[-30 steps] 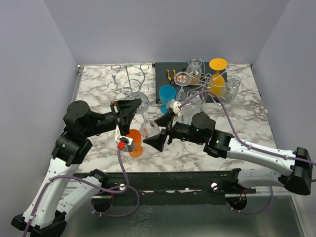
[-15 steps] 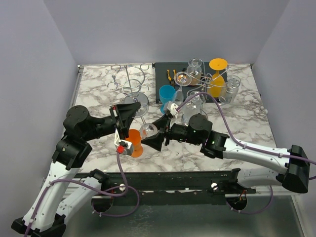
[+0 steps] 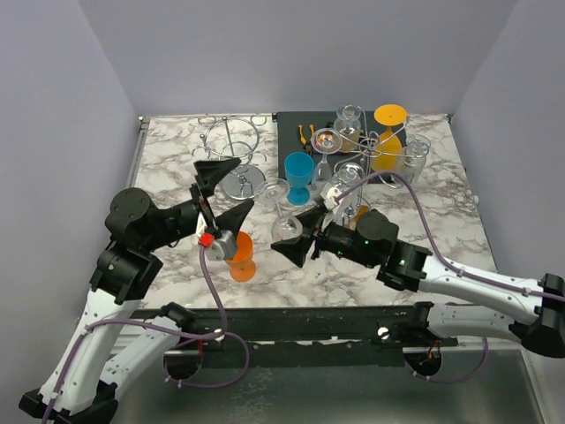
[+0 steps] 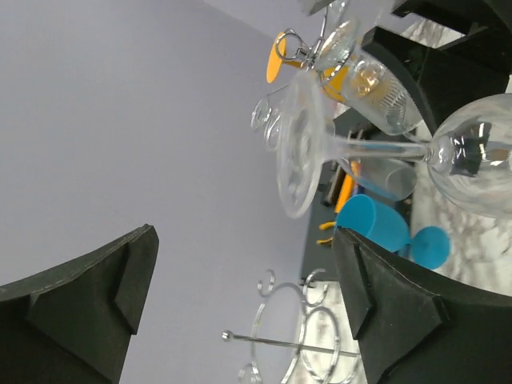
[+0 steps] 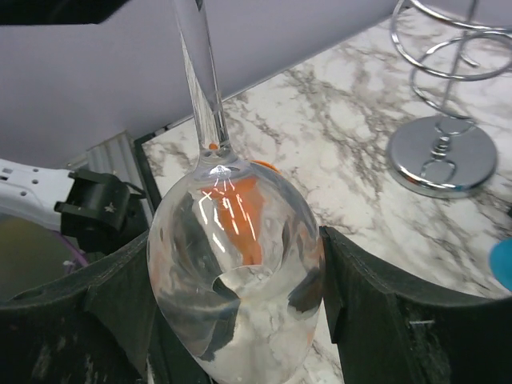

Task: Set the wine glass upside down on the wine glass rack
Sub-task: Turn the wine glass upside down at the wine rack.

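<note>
Having just released the clear wine glass point(image 3: 282, 209) from the left gripper point(image 3: 225, 192), jaws now wide, holds its bowl in the right gripper point(image 5: 240, 248) alone; handover done, wire rack point(image 3: 231, 141) next.

Left gripper point(image 3: 225, 193) hangs raised, jaws spread wide. Right gripper point(image 3: 297, 233) faces it, jaws clamped on the wine glass point(image 5: 236, 264) bowl, forearm stretched low.

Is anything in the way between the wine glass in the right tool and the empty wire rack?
Mainly the left tool: it is open and sits right by the wine glass and the empty rack, its upper finger overlapping the rack in the top view. The blue goblet stands just right of that line.
</note>
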Controlling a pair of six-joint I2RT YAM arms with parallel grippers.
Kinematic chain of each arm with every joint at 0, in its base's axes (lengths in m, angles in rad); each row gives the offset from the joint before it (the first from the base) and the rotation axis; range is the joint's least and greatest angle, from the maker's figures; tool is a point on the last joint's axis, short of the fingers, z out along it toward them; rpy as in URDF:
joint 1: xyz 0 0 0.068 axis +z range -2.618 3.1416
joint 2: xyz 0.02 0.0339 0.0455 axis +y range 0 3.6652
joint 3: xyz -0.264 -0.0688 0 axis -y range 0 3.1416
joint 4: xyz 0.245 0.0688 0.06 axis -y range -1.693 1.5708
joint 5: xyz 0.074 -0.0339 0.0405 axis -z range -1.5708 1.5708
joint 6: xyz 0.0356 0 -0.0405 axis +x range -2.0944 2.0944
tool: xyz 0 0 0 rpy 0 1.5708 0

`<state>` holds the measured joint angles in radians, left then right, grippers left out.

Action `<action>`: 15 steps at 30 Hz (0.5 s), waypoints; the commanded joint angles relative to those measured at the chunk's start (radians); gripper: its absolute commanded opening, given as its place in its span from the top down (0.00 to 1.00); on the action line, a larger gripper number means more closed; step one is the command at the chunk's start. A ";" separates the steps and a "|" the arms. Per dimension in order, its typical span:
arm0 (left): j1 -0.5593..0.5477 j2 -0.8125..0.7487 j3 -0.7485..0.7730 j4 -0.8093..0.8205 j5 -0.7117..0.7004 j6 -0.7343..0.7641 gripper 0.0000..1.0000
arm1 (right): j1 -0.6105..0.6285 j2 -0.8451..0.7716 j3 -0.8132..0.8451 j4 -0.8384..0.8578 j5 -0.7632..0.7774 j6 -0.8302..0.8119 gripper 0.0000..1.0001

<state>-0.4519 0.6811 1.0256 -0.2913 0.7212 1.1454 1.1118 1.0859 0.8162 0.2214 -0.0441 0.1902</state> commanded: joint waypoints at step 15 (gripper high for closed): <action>-0.002 0.103 0.211 -0.080 -0.285 -0.796 0.01 | 0.003 -0.354 0.176 -0.598 0.617 0.030 0.99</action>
<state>-0.4530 0.7818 1.1717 -0.3626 0.5133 0.4923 1.1118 0.7486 0.9169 -0.1539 0.3935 0.1413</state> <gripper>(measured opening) 0.987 0.734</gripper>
